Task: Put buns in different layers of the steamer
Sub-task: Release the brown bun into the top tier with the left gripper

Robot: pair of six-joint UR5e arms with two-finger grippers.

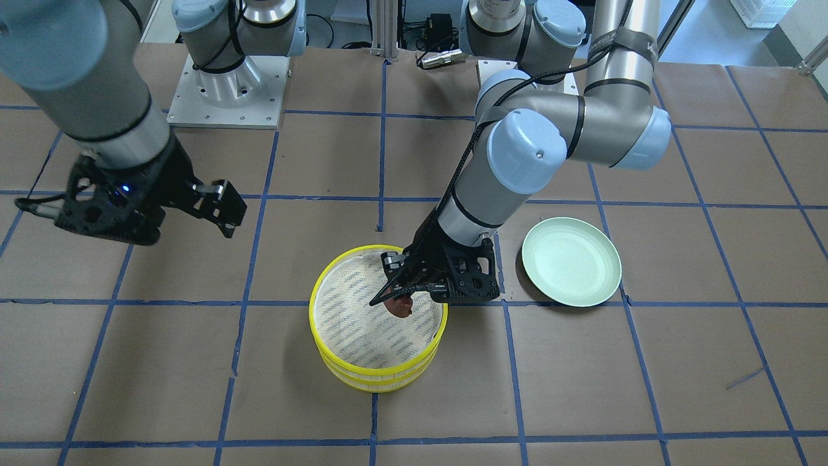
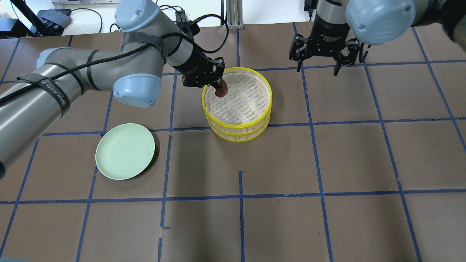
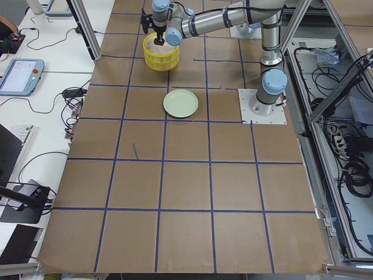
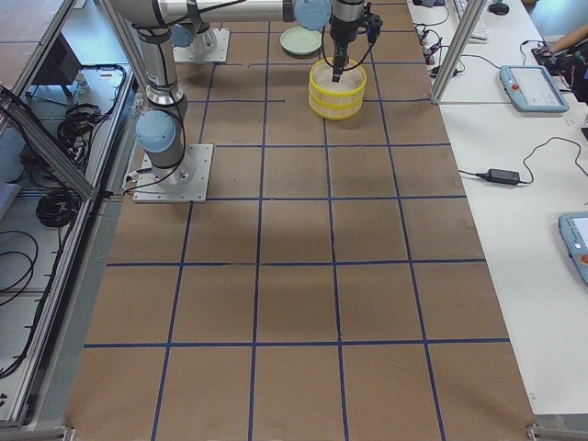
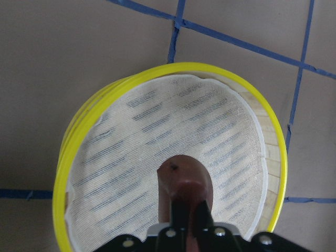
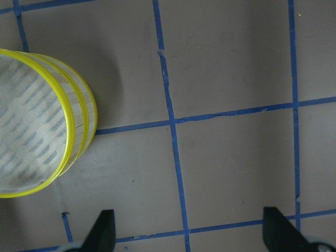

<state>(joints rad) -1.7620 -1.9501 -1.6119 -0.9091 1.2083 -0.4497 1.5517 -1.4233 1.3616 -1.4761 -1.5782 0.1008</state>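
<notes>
The two yellow-rimmed steamer trays [image 2: 237,129] stand stacked, the top one showing its white mesh liner [image 1: 362,323]. My left gripper [image 2: 219,87] is shut on the dark reddish-brown bun [image 2: 221,91] and holds it just above the top tray's liner near its rim; the left wrist view shows the bun [image 5: 184,181] between the fingers over the steamer [image 5: 79,136]. The bun also shows in the front view [image 1: 401,307]. The white bun is out of view. My right gripper [image 2: 318,69] is open and empty, raised off to the right of the steamer [image 6: 79,121].
A pale green plate [image 2: 125,151] lies empty on the brown paper-covered table, on my left side, also in the front view [image 1: 572,261]. Blue tape lines grid the table. The arm bases stand at the table's back edge.
</notes>
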